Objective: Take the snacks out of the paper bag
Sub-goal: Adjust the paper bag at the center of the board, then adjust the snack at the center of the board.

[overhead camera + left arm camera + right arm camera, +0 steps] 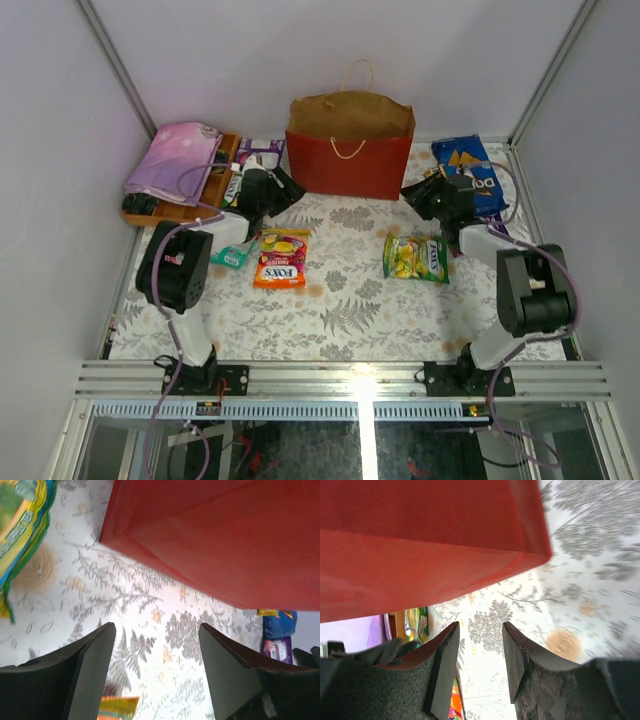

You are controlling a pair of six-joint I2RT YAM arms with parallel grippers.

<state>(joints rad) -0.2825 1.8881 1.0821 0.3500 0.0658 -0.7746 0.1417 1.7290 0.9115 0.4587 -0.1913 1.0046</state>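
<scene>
A red paper carrier bag point(349, 165), with brown kraft lining and thin cord handles, stands upright at the far centre of the fern-print tablecloth point(340, 310). The left gripper point(156, 647), jaws wide apart and empty, lies beside the bag's lower left corner. The right gripper point(480, 650), jaws parted and empty, lies beside its lower right corner. Outside the bag lie an orange packet point(280, 272) lettered "FOX'S"; a yellow-green packet point(416, 257); a teal pouch point(233, 256); and a blue chip bag point(468, 165), only "DO" legible.
</scene>
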